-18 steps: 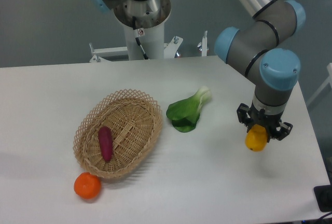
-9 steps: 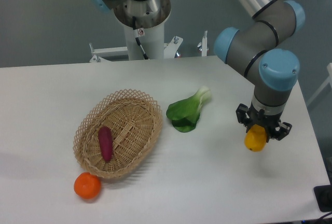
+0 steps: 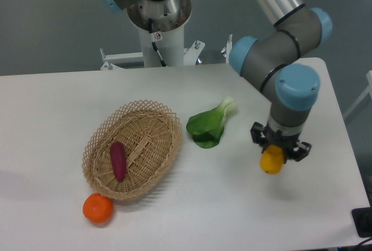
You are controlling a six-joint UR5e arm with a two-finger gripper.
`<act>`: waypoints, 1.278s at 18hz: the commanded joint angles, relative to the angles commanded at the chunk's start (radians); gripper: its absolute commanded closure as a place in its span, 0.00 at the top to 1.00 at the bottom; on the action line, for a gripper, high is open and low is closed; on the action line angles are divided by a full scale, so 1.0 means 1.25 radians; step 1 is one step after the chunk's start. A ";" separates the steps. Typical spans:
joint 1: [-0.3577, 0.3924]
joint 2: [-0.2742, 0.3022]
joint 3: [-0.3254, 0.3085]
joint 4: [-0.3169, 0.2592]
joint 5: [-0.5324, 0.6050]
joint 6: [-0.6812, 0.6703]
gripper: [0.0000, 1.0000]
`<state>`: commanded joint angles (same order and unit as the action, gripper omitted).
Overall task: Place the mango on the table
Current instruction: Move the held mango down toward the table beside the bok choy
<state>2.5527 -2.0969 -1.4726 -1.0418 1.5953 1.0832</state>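
The gripper (image 3: 273,153) hangs over the right part of the white counter (image 3: 52,117), its jaws pinching the mango (image 3: 271,161) from either side — the yellow-orange fruit pokes out below the dark fingers, pointing down. The mango's lower end is held clear above the counter.

To the left of the gripper, near the middle of the counter, lies a bok choy (image 3: 210,124), its green leaves toward the front and its pale stalk angled up to the right. Further left sits an oval wicker basket (image 3: 151,117) with a purple sweet potato (image 3: 117,160) lying lengthwise inside it. A round orange (image 3: 97,208) rests on the counter just beside the basket's front rim — close to touching it. The mango is well apart from the basket, with the bok choy between them.
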 joint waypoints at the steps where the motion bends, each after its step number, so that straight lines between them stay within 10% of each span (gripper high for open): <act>1: -0.009 -0.006 -0.004 0.034 -0.001 -0.021 0.40; 4: -0.025 -0.028 -0.012 0.125 -0.004 -0.080 0.43; 23: -0.064 -0.092 -0.010 0.129 -0.005 -0.084 0.77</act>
<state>2.4728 -2.2120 -1.4849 -0.8805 1.5892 0.9787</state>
